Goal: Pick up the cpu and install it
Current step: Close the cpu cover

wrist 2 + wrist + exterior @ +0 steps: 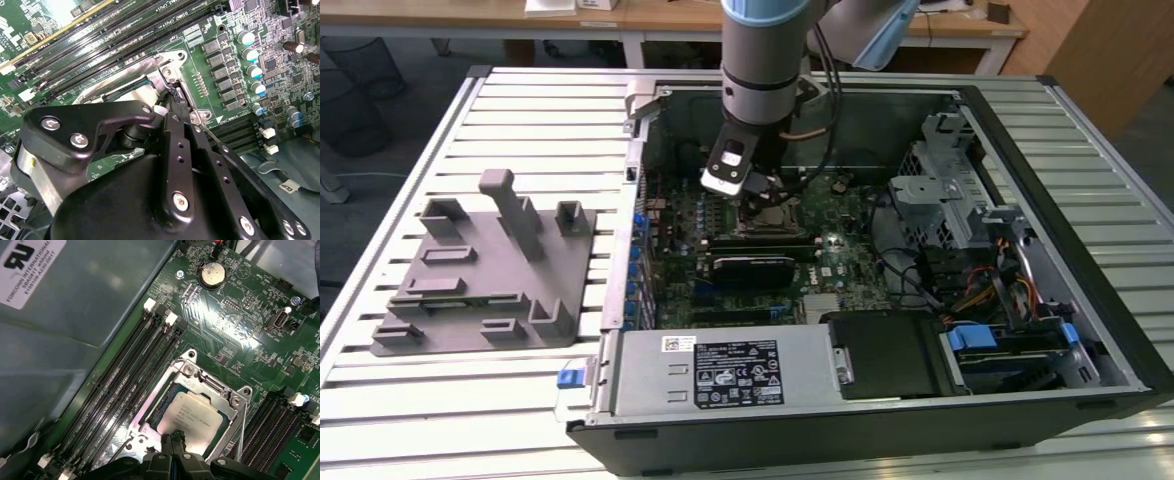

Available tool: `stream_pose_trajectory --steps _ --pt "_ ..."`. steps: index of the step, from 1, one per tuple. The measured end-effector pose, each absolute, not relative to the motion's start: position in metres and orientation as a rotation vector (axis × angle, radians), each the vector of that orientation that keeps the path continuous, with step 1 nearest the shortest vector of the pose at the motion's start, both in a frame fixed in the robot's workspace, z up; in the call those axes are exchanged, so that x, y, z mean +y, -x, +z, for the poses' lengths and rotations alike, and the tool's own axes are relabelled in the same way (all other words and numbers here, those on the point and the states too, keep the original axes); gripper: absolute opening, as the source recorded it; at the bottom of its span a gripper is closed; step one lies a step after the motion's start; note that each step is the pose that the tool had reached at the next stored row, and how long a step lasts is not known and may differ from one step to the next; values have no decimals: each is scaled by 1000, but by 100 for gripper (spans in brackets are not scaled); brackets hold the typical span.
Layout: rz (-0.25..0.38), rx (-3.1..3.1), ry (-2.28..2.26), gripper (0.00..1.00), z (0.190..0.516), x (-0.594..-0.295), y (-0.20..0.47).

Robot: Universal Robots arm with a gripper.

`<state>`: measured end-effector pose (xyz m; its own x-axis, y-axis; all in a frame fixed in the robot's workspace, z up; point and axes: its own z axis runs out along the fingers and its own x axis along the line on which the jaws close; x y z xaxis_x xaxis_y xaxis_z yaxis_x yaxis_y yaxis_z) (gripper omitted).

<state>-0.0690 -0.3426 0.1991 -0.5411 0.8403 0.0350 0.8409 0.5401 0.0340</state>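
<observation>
Silver-topped, flat square cpu (192,415), one in all, lies seated inside the single silver metal socket frame (202,381) on the green motherboard (235,320), one edge right at the tips of the one black gripper (173,439), whose jaws are pressed together.

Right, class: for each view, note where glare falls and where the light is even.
First wrist view: glare streaks the motherboard between the coin cell and the socket, and the cpu shines pale; second wrist view: the motherboard washes out white beyond the memory slots; exterior view: even light, mild sheen on the slatted table.
</observation>
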Motion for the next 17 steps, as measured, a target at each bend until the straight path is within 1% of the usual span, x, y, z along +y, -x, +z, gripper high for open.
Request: stream_pose_trajectory --steps 12,17 --pt "-74 -2744 1498 11 198 -342 67" --pt "-74 -2744 1498 11 204 -342 67"
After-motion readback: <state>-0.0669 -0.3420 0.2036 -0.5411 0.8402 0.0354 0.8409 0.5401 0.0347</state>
